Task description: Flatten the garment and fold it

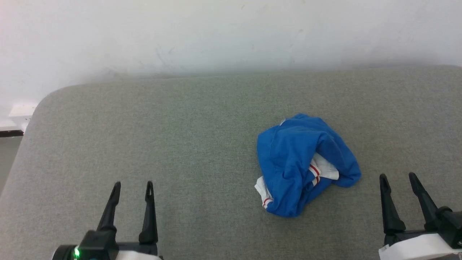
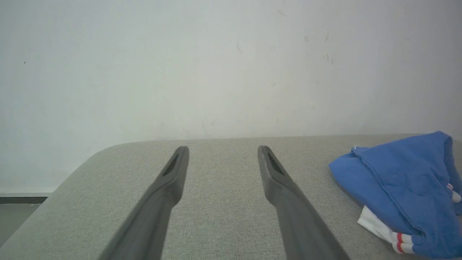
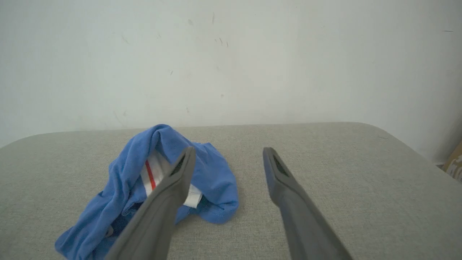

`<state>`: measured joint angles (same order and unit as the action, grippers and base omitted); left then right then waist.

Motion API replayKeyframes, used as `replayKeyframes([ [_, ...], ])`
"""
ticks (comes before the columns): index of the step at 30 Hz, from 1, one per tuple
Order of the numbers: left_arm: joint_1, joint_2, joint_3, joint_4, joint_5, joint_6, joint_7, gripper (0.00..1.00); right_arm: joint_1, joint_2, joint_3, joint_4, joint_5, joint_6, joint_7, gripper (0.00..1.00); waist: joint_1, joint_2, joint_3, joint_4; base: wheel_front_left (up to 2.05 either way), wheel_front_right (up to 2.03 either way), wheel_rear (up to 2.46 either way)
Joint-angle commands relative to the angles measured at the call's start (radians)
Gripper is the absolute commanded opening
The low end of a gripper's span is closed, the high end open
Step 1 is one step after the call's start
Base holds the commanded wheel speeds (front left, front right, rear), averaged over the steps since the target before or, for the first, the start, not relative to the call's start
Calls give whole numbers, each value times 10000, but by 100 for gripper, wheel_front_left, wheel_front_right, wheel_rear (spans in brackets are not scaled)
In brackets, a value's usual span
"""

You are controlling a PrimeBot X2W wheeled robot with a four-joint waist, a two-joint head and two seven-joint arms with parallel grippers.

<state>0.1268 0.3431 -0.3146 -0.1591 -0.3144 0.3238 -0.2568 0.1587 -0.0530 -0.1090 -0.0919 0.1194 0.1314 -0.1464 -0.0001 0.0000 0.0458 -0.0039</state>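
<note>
The T-shirt (image 1: 303, 162) is lying in a crumpled heap on the grey padded surface (image 1: 162, 126), right of centre in the head view. Its blue cloth is bunching over itself, with bits of white sleeve and red trim poking out along the near side. The left pincer (image 1: 133, 184) is hovering well apart from the heap, fingers spread and holding nothing. The right pincer (image 1: 397, 176) is hovering near the heap's right side without touching it, likewise spread and empty. By my reading the flattening step is only beginning, since nothing is being gripped yet. The next move is probably calling for each pincer to reach in and pinch a separate edge, perhaps at the showing sleeve trim, then draw the cloth apart. Grabbing several layers at once is looking like the main risk.
</note>
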Motion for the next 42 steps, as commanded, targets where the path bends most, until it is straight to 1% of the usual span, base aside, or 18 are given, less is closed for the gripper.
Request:
replayKeyframes([
  [1, 163, -114, 112, -92, 111, -7, -46, 100, 90, 28, -32, 55, 103, -7, -89, 100, 1, 0, 28, -22, 0, 0, 0],
  [6, 388, -577, 581, -224, 423, -485, -47, 100, -330, 28, -224, 146, 239, -7, -82, 100, 1, 0, 186, -52, 0, 0, 0],
  [10, 160, -870, 777, -364, 798, -858, -48, 100, -1139, 28, -496, -16, 285, -7, 374, 100, 1, 0, 399, -63, 0, 0, 0],
  [13, 3, -1061, 874, -408, 999, -1098, -48, 100, -1887, 28, -752, -17, 488, -7, 1091, 100, 1, 0, 648, -85, 0, 0, 0],
  [16, -191, -1245, 969, -365, 1103, -1377, -48, 100, -2596, -46, -769, 46, 446, -7, 2125, 100, 1, 0, 945, -65, 0, 0, 0],
  [18, -321, -1396, 996, -375, 1198, -1518, -48, 100, -3025, -223, -732, 248, 552, -7, 2930, 100, 1, 0, 1148, -32, 0, 0, 0],
  [21, -506, -1583, 1078, -322, 1271, -1779, -48, 100, -3613, -674, -640, 783, 774, -7, 4153, 100, 1, 0, 1503, 49, 0, 0, 0],
  [23, -640, -1663, 1123, -209, 1326, -1969, -49, 100, -3915, -1034, -476, 1173, 791, -7, 4873, 100, 1, 0, 1753, 140, 0, 0, 0],
  [25, -787, -1748, 1183, -168, 1405, -2121, -49, 100, -4191, -1253, -365, 1581, 924, -7, 5541, 100, 1, 0, 2005, 226, 0, 0, 0],
  [29, -1075, -1900, 1304, -168, 1566, -2393, -49, 100, -4615, -1768, 235, 2222, 1209, -7, 6679, 100, 1, 0, 2464, 399, 0, 0, 0],
  [33, -1377, -2068, 1340, -40, 1703, -2669, -49, 100, -4915, -2130, 726, 2692, 1525, -7, 7204, 100, 1, 0, 2799, 585, 0, 0, 0],
  [39, -1721, -2351, 1333, 184, 1855, -2974, -49, 100, -5054, -2340, 1486, 3412, 1857, -7, 7620, 100, 1, 0, 2999, 837, 0, 0, 0],
  [40, -1749, -2391, 1341, 208, 1871, -3009, -49, 100, -5046, -2377, 1648, 3508, 1892, -7, 7676, 58, 1, 0, 3000, 866, 0, 0, 0],
  [41, -1764, -2426, 1355, 228, 1888, -3040, -49, 100, -5041, -2400, 1749, 3599, 1928, -7, 7696, 37, 1, 0, 2996, 886, 0, 0, 0],
  [42, -1769, -2458, 1374, 246, 1902, -3067, -49, 100, -5043, -2416, 1800, 3684, 1936, -7, 7684, 0, 1, 0, 2984, 896, 0, 0, 0],
])
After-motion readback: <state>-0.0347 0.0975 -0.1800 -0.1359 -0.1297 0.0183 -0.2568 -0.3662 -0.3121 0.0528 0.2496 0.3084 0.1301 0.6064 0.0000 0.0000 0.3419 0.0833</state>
